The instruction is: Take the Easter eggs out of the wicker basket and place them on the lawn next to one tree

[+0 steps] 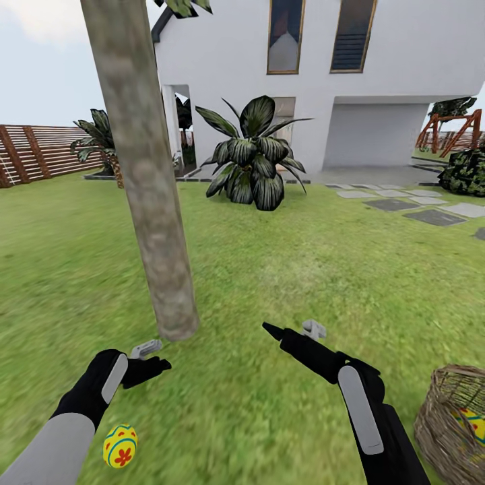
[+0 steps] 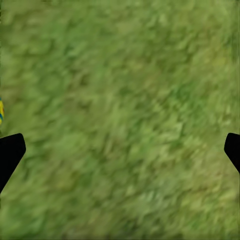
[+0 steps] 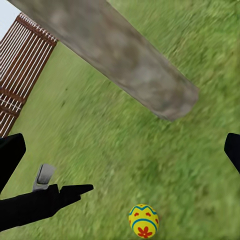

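Seemingly, wicker basket (image 1: 441, 421) holds one egg (image 1: 473, 424); both hands (image 1: 149, 359) (image 1: 291, 330) released, empty.

The lawn (image 1: 283, 269) is a wide flat stretch of mottled green grass. From the middle of the head view, a grey-brown trunk (image 1: 145, 175) stands on it at about 9 o'clock. One yellow egg (image 1: 120, 445) with a red flower lies on the grass at 7 o'clock, near the trunk's foot. A wicker basket (image 1: 444, 431) sits at 4 o'clock. Grey paving slabs (image 1: 411, 205) lie at 2 o'clock.
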You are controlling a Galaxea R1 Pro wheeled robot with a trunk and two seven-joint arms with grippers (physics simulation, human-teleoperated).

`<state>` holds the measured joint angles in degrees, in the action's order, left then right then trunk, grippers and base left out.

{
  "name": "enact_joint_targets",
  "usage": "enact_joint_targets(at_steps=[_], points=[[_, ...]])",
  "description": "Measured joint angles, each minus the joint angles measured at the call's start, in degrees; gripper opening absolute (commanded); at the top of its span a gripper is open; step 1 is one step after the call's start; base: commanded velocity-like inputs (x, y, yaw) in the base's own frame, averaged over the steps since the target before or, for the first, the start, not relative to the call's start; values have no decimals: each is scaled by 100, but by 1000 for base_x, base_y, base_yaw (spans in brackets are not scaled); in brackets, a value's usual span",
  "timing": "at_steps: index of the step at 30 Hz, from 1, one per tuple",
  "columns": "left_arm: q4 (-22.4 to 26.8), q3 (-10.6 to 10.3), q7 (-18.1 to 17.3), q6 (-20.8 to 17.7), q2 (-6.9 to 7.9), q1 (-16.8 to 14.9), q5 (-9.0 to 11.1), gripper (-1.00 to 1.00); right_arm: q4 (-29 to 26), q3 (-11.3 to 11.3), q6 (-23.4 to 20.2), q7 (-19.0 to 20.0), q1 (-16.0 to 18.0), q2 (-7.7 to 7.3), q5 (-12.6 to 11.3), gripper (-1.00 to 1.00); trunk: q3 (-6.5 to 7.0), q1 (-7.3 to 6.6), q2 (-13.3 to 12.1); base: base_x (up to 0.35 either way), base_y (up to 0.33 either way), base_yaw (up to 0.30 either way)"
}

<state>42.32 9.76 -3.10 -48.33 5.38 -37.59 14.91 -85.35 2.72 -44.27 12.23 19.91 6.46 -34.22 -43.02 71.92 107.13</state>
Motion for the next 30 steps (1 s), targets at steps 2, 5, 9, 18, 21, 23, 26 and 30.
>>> enact_joint_targets(at_steps=[2,5,9,18,21,23,26,30], points=[[0,0,0,0,0,0,-1,100,-3,2,3,3,0,-1,0,100,36,-44,-80,0,0,-24],[-1,0,0,1,0,-1,-2,100,-4,1,11,5,-1,-2,0,100,99,-110,-200,0,0,-126],[-2,0,0,1,-1,-1,-1,100,0,7,14,5,-1,-3,0,100,195,-198,-361,0,0,-181],[-2,-7,1,1,-6,-1,-4,100,26,100,15,8,-1,5,0,100,418,-396,-722,0,0,-200],[-2,-6,0,1,-4,-1,-3,100,38,104,17,9,-1,6,0,100,493,-461,-842,0,0,-202],[-2,-8,0,1,-6,-1,-3,100,47,107,16,7,-1,6,0,100,543,-505,-923,0,0,-203],[-2,-9,5,3,-9,-1,-5,100,55,111,21,4,-1,5,0,100,618,-571,-1043,0,0,-203],[-2,-11,7,5,-9,-1,-4,100,61,114,23,5,-1,3,0,100,718,-659,-1203,0,0,-203]])
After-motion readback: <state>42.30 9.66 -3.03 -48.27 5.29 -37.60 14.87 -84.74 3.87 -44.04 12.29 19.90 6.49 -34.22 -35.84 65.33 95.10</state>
